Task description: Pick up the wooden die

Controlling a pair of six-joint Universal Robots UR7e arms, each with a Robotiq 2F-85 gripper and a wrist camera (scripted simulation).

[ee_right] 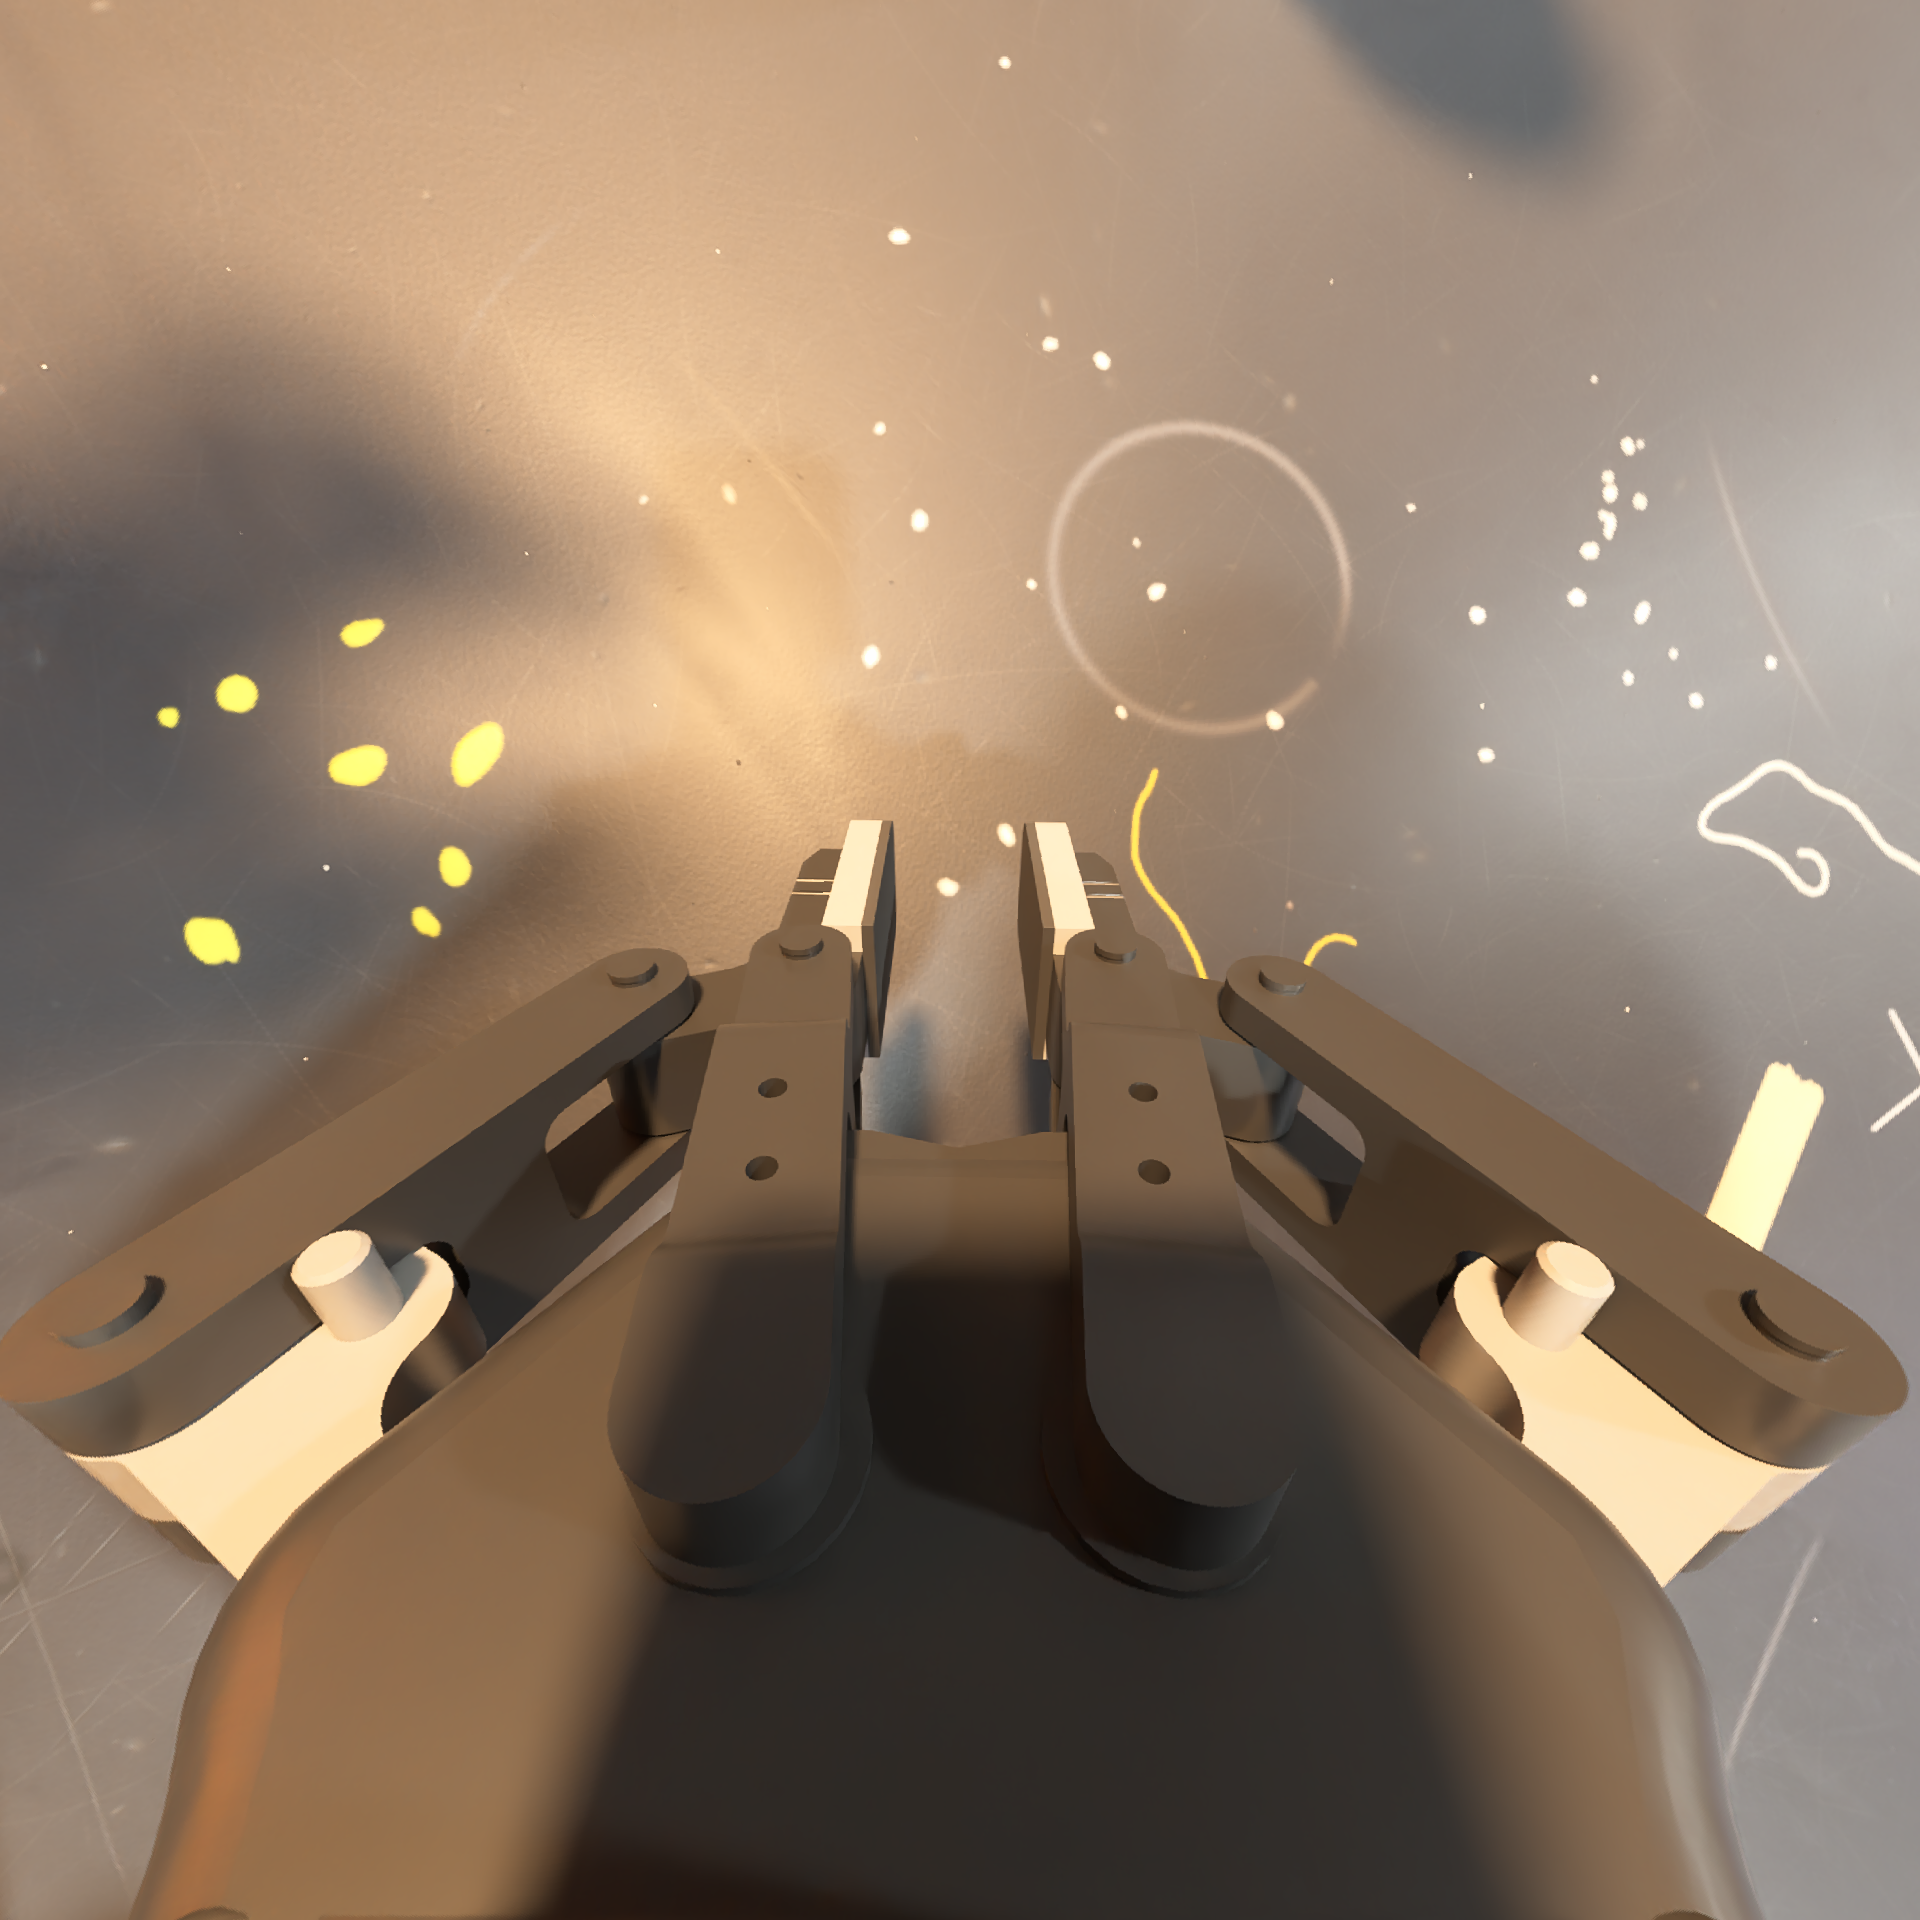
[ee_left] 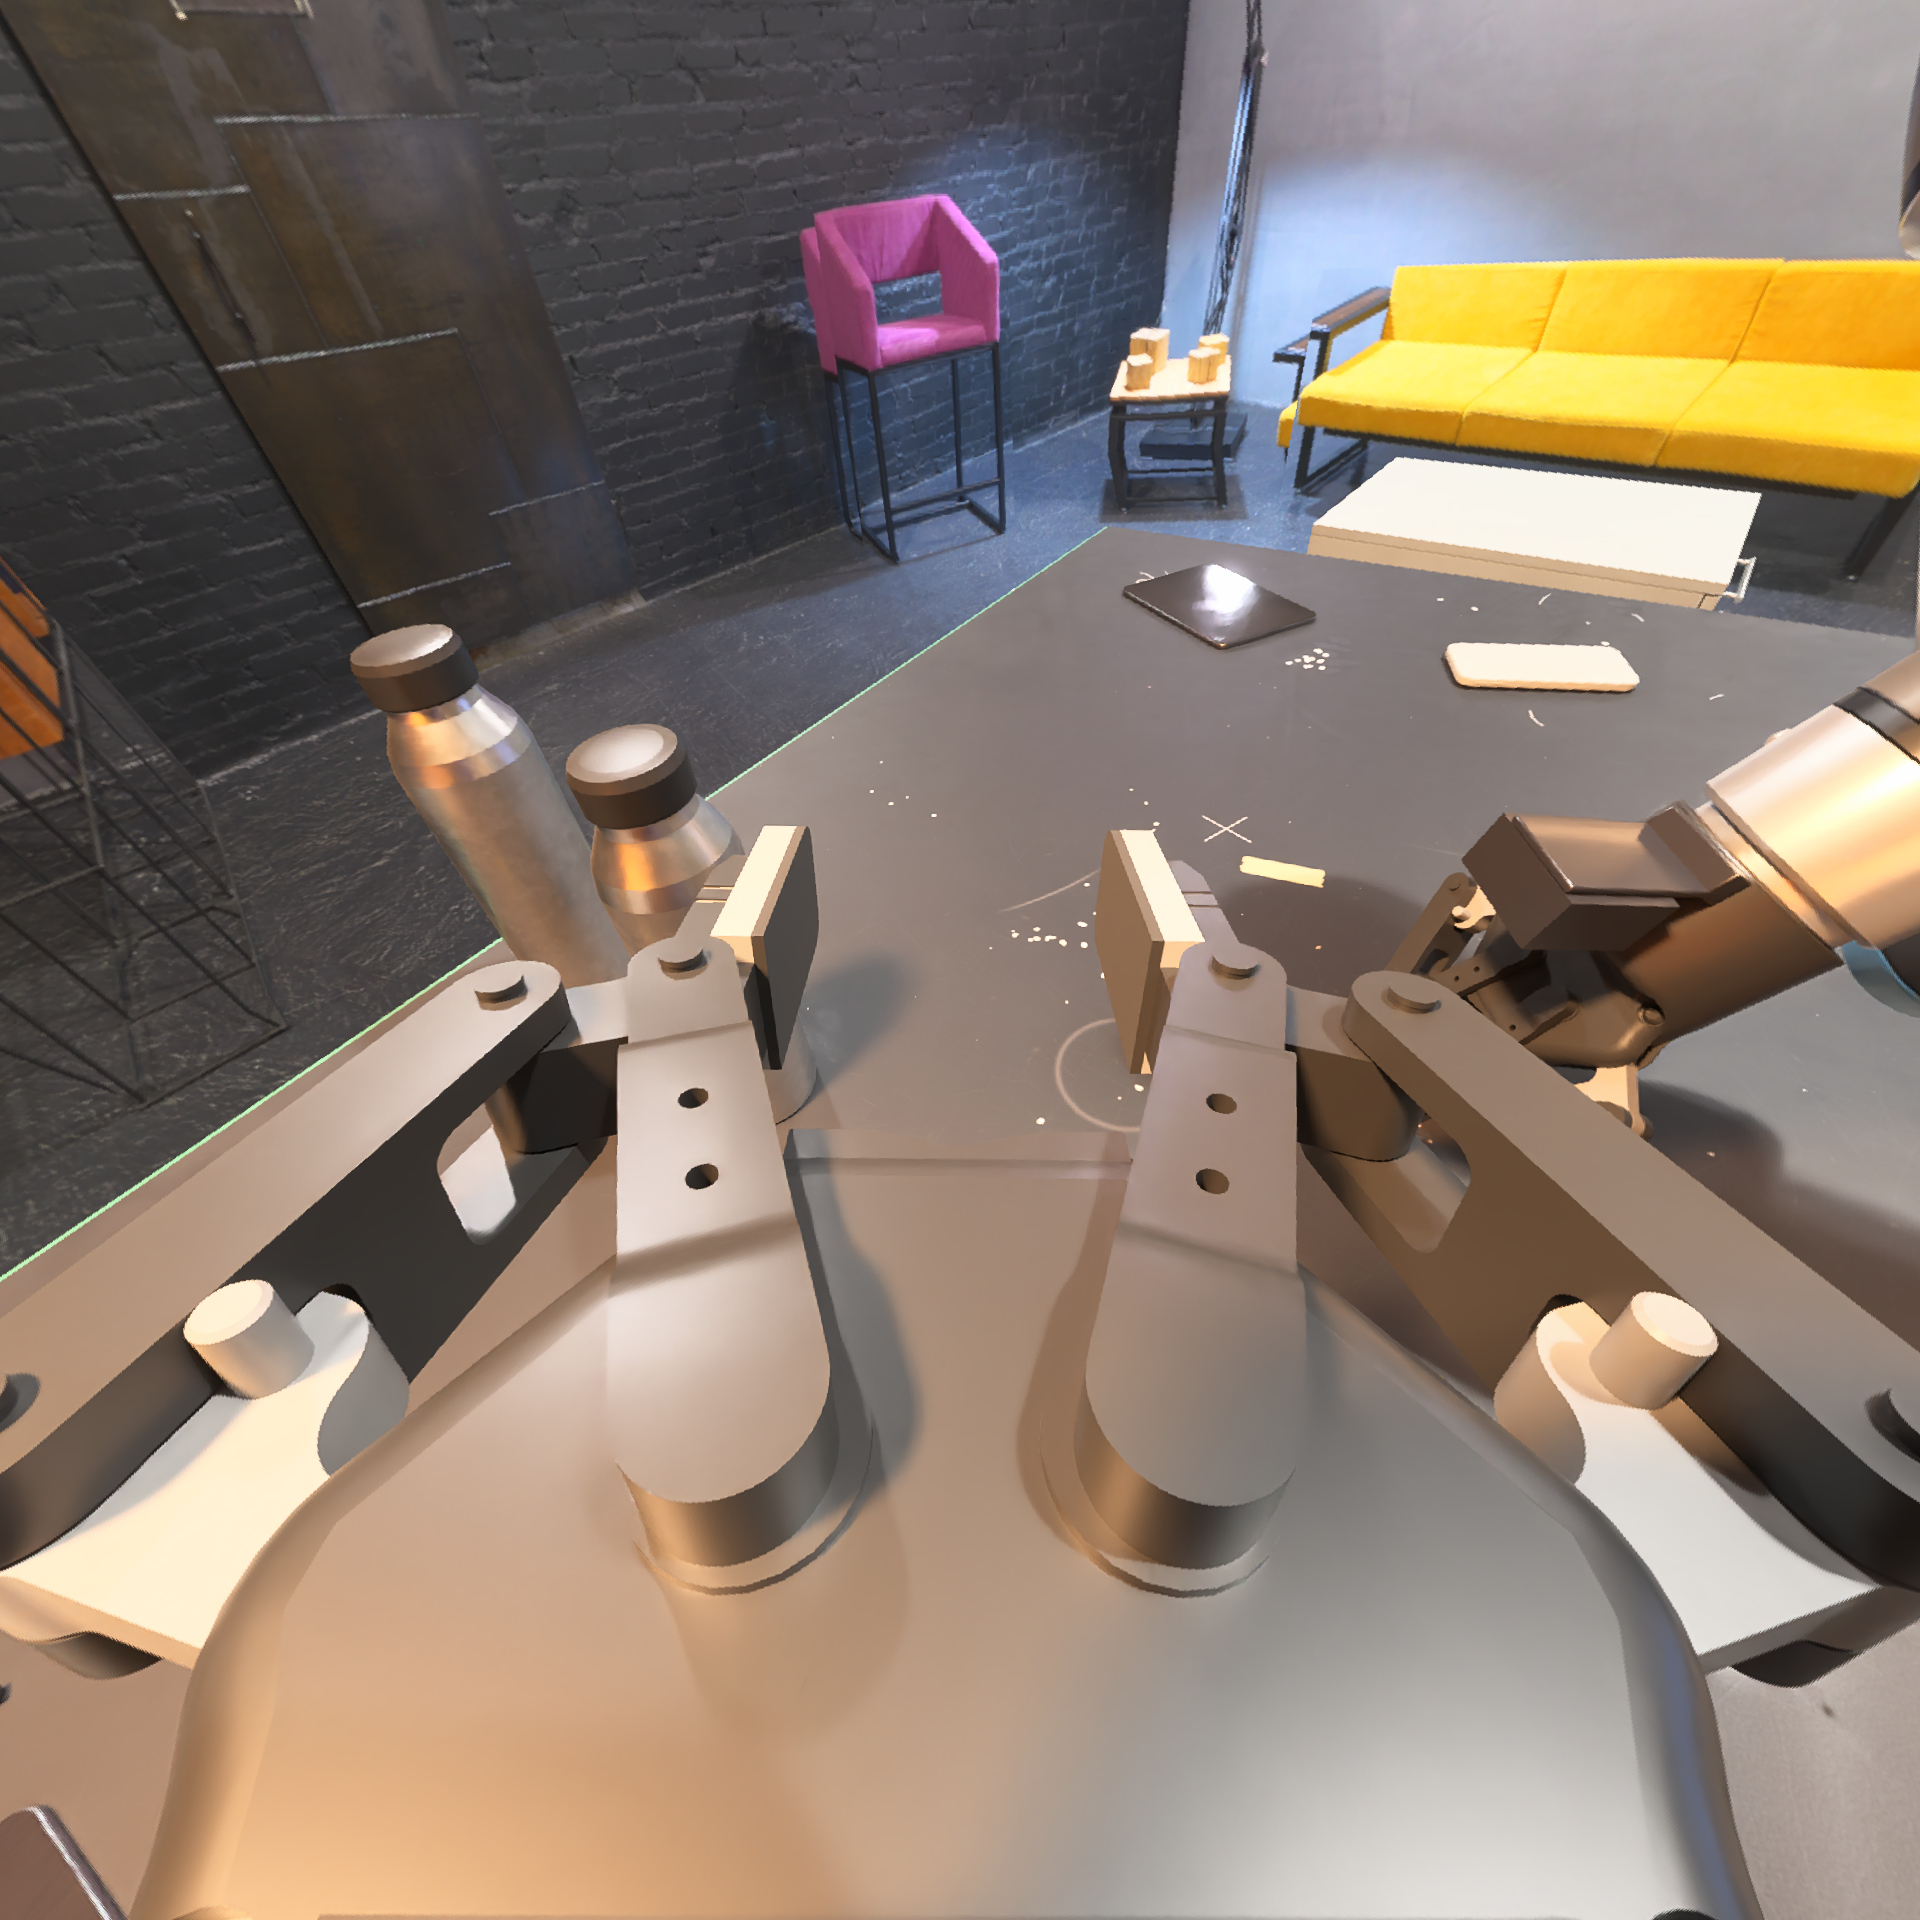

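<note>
Here, in your left wrist view, two metal bottles stand at the far left on the table [ee_left: 935, 727] edge: the tall bottle [ee_left: 488, 800] and, just beside it, the short bottle [ee_left: 649, 831], which is partly hidden behind the near finger. The left gripper [ee_left: 956, 914] hangs over bare tabletop, its jaws spread wide and holding nothing. Farther back lies a glossy black square tile [ee_left: 1218, 605]. To its right lies a flat cream pad [ee_left: 1541, 665], well apart from the tile. Nearer you, a short cream strip [ee_left: 1282, 872] lies flat just beyond the right finger. The right arm [ee_left: 1818, 810] reaches in from the right edge, angled down toward the table.

In your right wrist view, yellow spots [ee_right: 358, 764] mark the surface at left. The right gripper [ee_right: 958, 883] sits at centre, close above the table. Its jaws are drawn fairly near each other with a clear gap (only tabletop shows between them), so it grips nothing. A faint ring mark [ee_right: 1340, 540] lies ahead to the right, and the cream strip [ee_right: 1766, 1153] at the right edge.

You cannot place the wooden die from either view
</note>
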